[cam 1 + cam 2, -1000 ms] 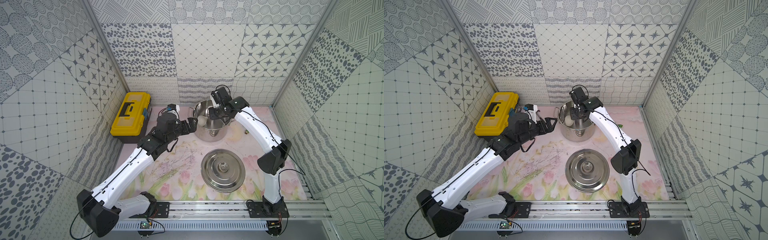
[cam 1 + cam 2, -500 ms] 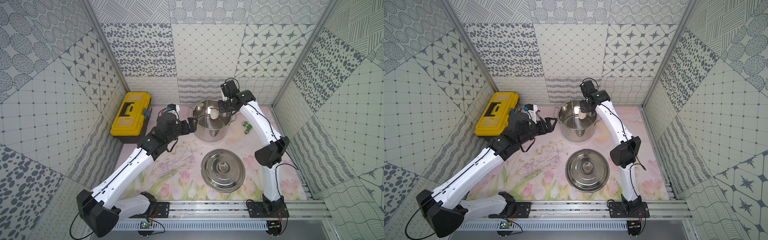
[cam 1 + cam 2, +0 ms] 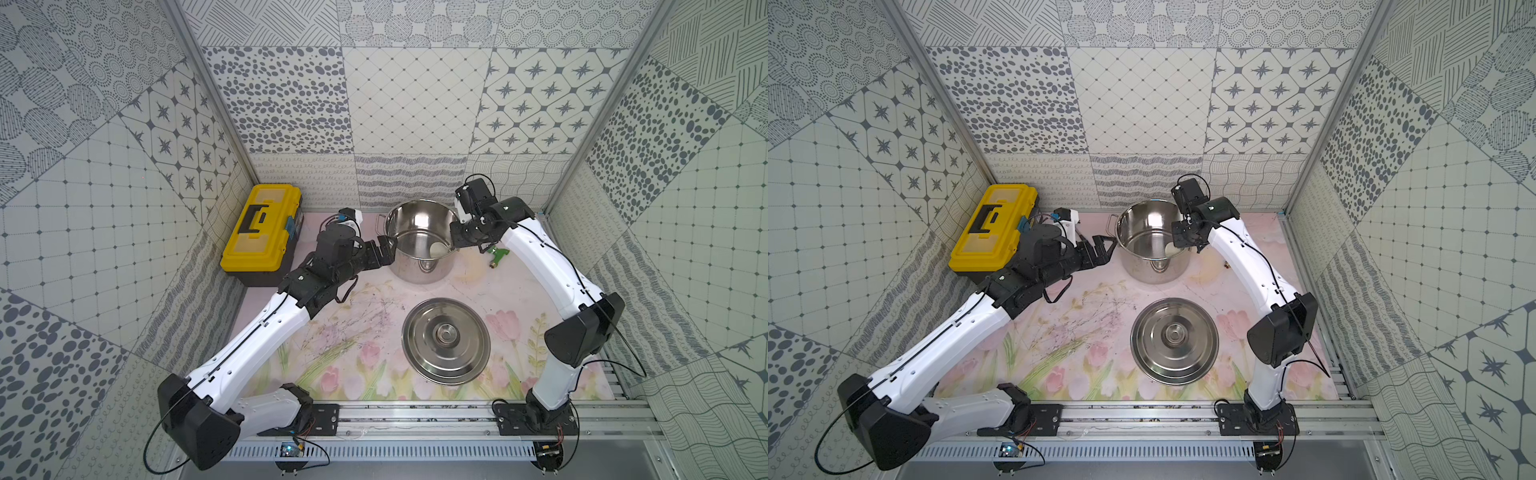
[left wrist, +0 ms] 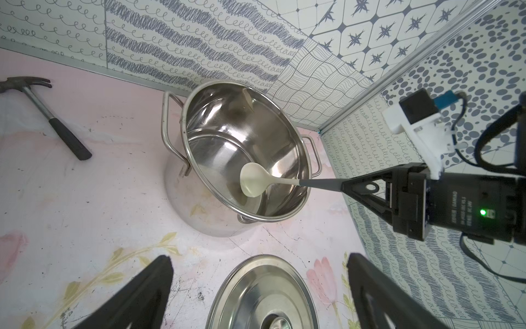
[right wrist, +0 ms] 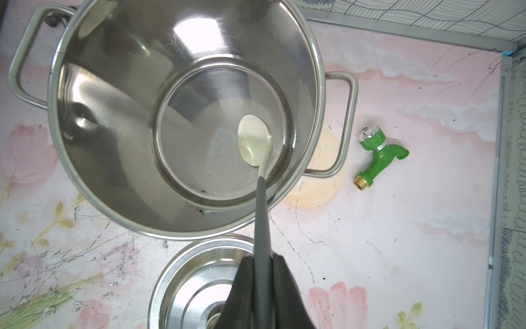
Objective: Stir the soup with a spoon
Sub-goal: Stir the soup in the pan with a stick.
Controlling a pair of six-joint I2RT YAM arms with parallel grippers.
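Steel pot [image 3: 417,272], upper centre in both top views; its lid [image 3: 446,340] lies below it on the surface [image 3: 353,332]. Right end effector [image 5: 262,262] clamps the spoon [image 5: 261,196] by its handle, cream bowl inside the pot; left end effector [image 4: 259,260] gapes empty beside the pot.

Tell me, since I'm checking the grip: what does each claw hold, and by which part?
The right claw grips the spoon by its dark grey handle; the left claw is open, holding nothing.

left pincer [image 3: 385,249] agape; right pincer [image 5: 263,260] clamped
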